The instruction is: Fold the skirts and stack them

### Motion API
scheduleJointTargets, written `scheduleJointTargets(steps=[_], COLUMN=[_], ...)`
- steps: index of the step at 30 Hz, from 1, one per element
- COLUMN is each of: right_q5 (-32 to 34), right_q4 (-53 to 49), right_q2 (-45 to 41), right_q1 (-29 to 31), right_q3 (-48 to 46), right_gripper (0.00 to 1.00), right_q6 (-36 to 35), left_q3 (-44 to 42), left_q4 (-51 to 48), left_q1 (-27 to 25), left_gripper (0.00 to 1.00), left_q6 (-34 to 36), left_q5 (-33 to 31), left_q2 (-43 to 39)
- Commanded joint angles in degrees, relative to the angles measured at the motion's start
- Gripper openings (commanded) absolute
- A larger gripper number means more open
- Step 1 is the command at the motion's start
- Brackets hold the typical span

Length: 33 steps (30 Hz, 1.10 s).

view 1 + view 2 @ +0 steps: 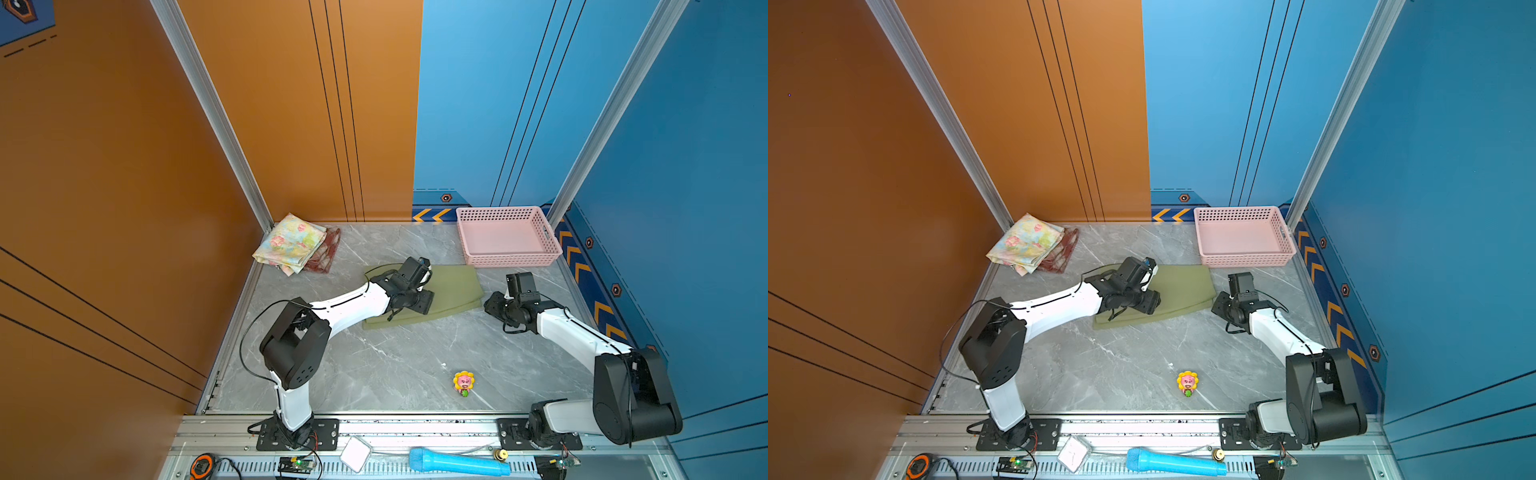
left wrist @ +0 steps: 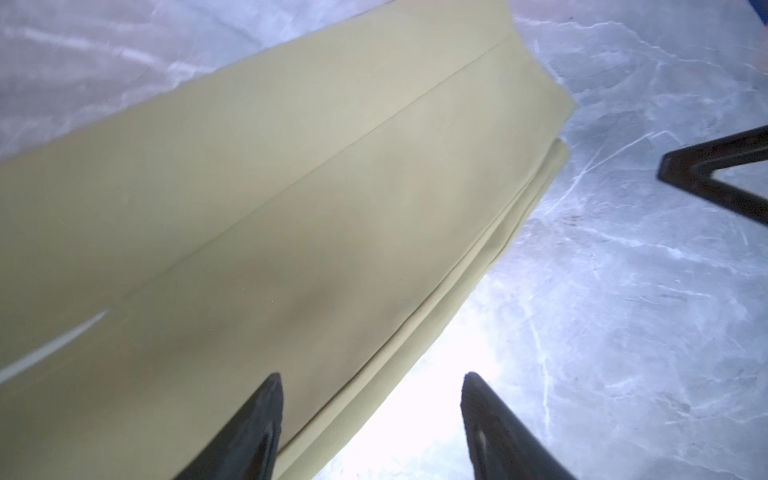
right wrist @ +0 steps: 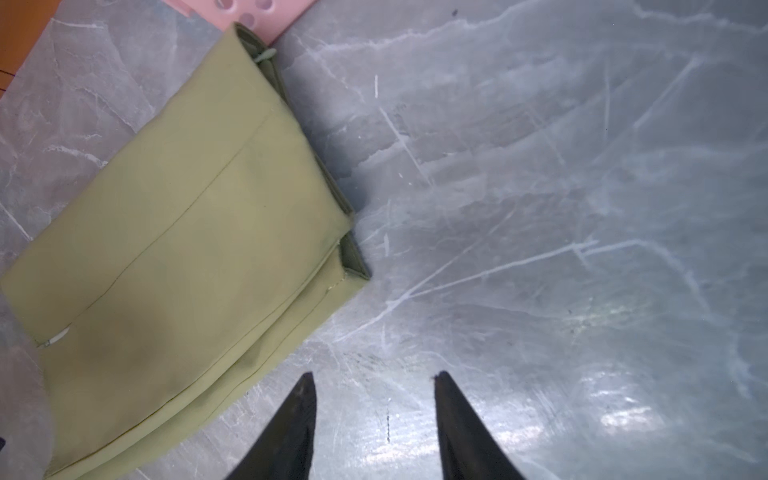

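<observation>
The olive green skirt [image 1: 455, 286] [image 1: 1183, 286] lies folded flat in the middle of the table. My left gripper [image 1: 428, 301] [image 2: 370, 378] hangs low over its near edge, open, with one fingertip over the cloth [image 2: 291, 228] and the other over bare table. My right gripper [image 1: 490, 305] [image 3: 374, 376] sits just off the skirt's right edge [image 3: 187, 228], open, with nothing between its fingers. At the far left corner the folded floral skirt [image 1: 289, 243] [image 1: 1025, 243] rests on the red plaid skirt [image 1: 328, 253], which is mostly hidden.
A pink perforated basket [image 1: 509, 259] stands at the back right, close to the olive skirt's far corner. A small flower toy [image 1: 463, 383] stands near the front. A blue microphone [image 1: 457, 462] lies on the front rail. Walls close in on three sides.
</observation>
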Motion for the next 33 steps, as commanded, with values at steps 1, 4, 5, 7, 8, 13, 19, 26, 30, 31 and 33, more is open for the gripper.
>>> scheduleJointTargets(steps=[1, 4, 5, 7, 8, 13, 19, 26, 30, 31, 33], right_q5=[-5.86, -7.1, -7.67, -8.68, -8.95, -10.56, -11.3, -11.43, -11.54, -11.61, -11.7], right_q4=[2.55, 3.66, 4.1, 4.87, 5.29, 7.7, 9.87, 11.84, 12.97, 13.18, 13.8], right_q2=[-0.53, -0.58, -0.43, 0.05, 0.3, 2.39, 5.03, 7.98, 9.48, 9.9, 10.61], right_q1=[-2.47, -4.17, -4.55, -5.11, -5.2, -5.2, -5.0, -4.59, -4.02, -3.93, -3.71], right_q3=[-1.85, -2.61, -2.8, -3.06, -3.15, -3.58, -3.43, -2.9, -2.51, -2.46, -2.28], right_gripper=[0.41, 0.35, 0.34, 0.31, 0.3, 0.26, 0.24, 0.24, 0.24, 0.24, 0.24], right_q6=[2.67, 4.05, 4.49, 5.57, 6.05, 8.31, 9.9, 11.14, 11.85, 12.07, 12.46], left_q3=[4.86, 9.81, 11.23, 14.56, 15.91, 21.74, 25.89, 29.26, 30.62, 30.97, 31.59], left_q4=[-1.8, -3.04, -3.28, -4.37, -4.94, -6.37, -6.9, -7.6, -7.65, -7.68, -7.62], left_q1=[-1.26, -2.83, -3.29, -4.48, -4.81, -5.8, -6.35, -6.4, -6.44, -6.44, -6.38], left_gripper=[0.69, 0.69, 0.69, 0.69, 0.69, 0.69, 0.68, 0.63, 0.55, 0.54, 0.53], left_q6=[6.31, 8.73, 9.43, 11.12, 11.67, 13.5, 14.29, 14.46, 13.78, 13.48, 13.19], left_q5=[2.39, 3.46, 3.38, 3.36, 2.91, 2.72, 3.88, 3.61, 3.53, 3.56, 3.54], left_q2=[5.17, 9.26, 10.41, 13.13, 14.28, 19.59, 23.33, 26.66, 28.18, 28.53, 29.23])
